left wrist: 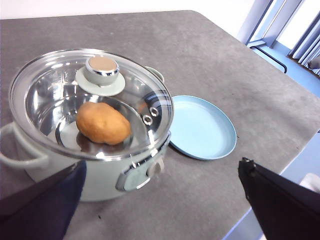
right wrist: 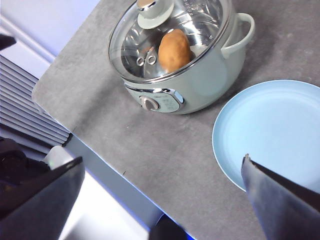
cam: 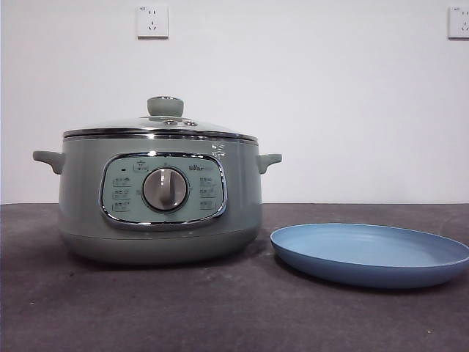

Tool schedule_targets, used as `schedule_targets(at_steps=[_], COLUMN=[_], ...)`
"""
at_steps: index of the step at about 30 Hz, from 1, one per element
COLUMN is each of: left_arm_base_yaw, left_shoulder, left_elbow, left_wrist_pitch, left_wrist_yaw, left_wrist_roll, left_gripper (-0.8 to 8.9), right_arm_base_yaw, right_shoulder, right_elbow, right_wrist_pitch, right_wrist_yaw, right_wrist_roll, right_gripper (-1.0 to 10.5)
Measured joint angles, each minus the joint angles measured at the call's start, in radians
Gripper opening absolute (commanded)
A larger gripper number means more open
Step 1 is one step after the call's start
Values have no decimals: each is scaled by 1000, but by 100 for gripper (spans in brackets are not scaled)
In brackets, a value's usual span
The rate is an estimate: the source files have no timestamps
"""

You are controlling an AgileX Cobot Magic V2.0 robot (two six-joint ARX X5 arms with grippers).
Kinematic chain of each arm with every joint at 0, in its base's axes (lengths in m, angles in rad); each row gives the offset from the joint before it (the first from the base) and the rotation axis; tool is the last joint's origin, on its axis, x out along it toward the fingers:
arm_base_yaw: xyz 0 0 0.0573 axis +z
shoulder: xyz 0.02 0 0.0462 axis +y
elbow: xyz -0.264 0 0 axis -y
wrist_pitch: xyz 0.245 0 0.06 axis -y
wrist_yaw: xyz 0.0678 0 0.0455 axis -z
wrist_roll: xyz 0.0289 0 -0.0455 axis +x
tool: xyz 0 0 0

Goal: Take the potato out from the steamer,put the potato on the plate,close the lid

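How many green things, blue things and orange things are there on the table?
Green: 2, the steamer and the knob on its glass lid
Blue: 1, the plate
Orange: 1, the potato inside the steamer
Total: 4

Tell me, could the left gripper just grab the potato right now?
Probably not. The potato sits inside the steamer under the closed glass lid; the open left gripper must lift that off first.

Front camera sits low, level with the table, close to the steamer point(cam: 161, 198) and plate point(cam: 370, 254). Both wrist cameras look down from high on opposite sides, sharing the same pot and plate.
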Motion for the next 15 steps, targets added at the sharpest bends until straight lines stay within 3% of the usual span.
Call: schedule_targets(at_steps=[15], left_arm_base_yaw=[-197], left_shoulder=[460], left_elbow=[237], left_wrist_pitch=[204], left_wrist_yaw=[-208], left_wrist_roll=[16], left_gripper=[648], right_arm_base_yaw=[0], right_shoulder=[1], right_elbow=[0], right_wrist_pitch=[1], right_wrist_yaw=[0], right_wrist_roll=[0], right_gripper=[661])
